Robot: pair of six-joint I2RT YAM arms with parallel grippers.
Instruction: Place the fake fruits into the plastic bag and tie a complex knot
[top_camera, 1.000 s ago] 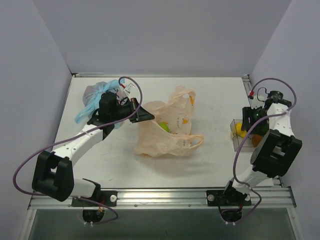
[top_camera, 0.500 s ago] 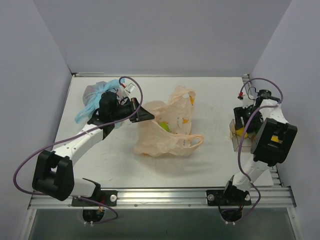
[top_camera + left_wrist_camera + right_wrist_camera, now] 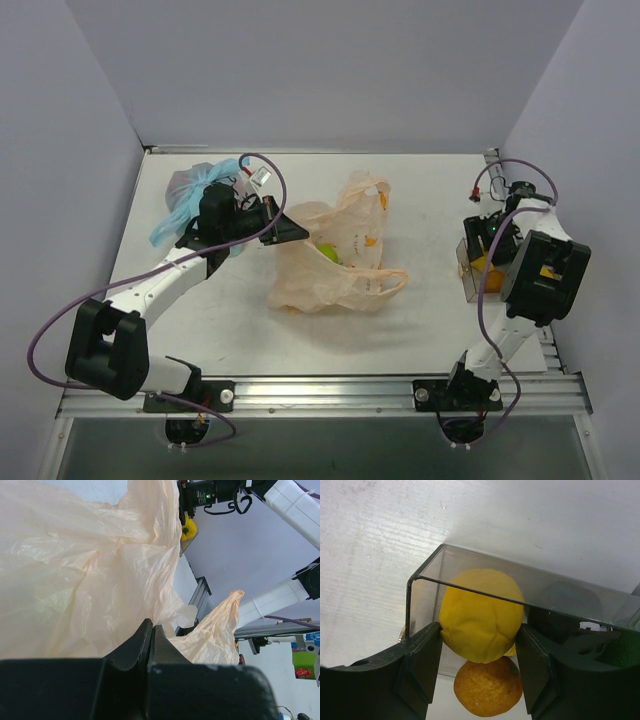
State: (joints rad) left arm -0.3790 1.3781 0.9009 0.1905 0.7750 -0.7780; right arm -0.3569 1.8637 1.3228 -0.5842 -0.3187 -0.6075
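Right wrist view: closest to me, my right pincer is about half open, its two pads pressed against either side of a yellow fruit. I take that as a grip, though the fruit is not yet lifted out of the clear box it sits in. An orange fruit lies just beside it in the same box, untouched. The box stands on the white bench.

On my other arm, my left pincer is fully closed. The peach film of the plastic bag fans out from its tips, so I judge it has the bag's rim pinched and is holding the mouth up.

From above, the bag sits in the middle of the bench, well apart from the box at the right edge. One yellow-green fruit already shows inside it. The handles lie loose and no knot is tied.

By my reckoning the task is early. One fruit is bagged and one is gripped but has to be carried across. The orange one and the green and dark items in the box are left to fetch, and then comes all of the tying.

Farthest off, at the back left, a second bag with blue handles lies behind my left arm. It has no part in this.
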